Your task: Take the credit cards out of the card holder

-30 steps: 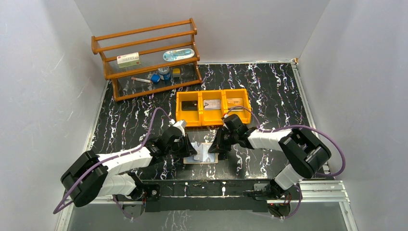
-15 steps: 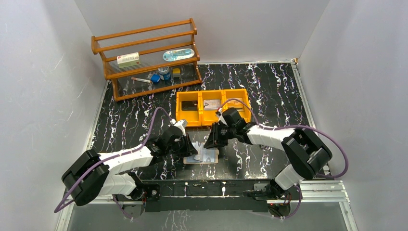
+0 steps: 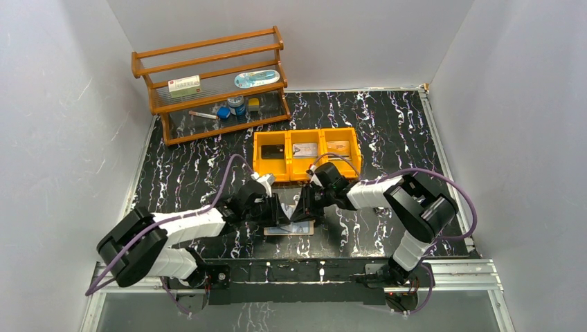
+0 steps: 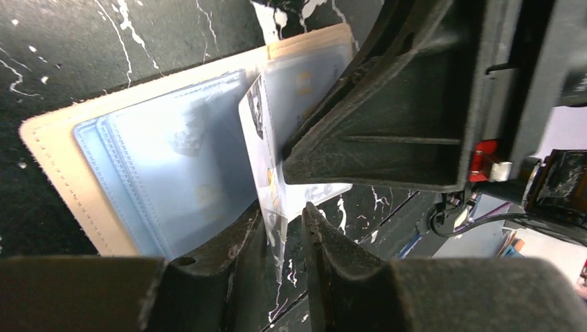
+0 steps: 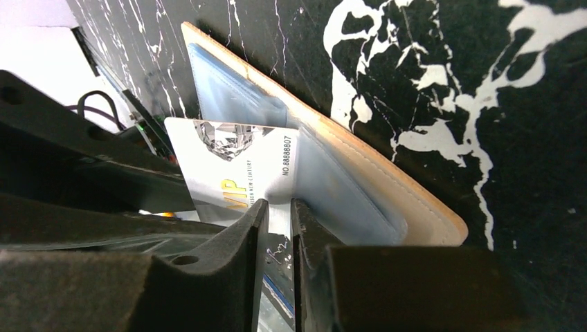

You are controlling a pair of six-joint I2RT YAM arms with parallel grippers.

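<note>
Near-side on the desk (image 3: 394, 124), right claw (image 5: 279, 232) is slightly open at the half-out credit card's edge, left claw (image 4: 282, 238) has its fingers around that card, not the card holder (image 4: 156, 162), which probably drags along if that grip slips.

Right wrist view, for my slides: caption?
Right end effector at the edge of a VIP card sticking out of the open holder.
</note>
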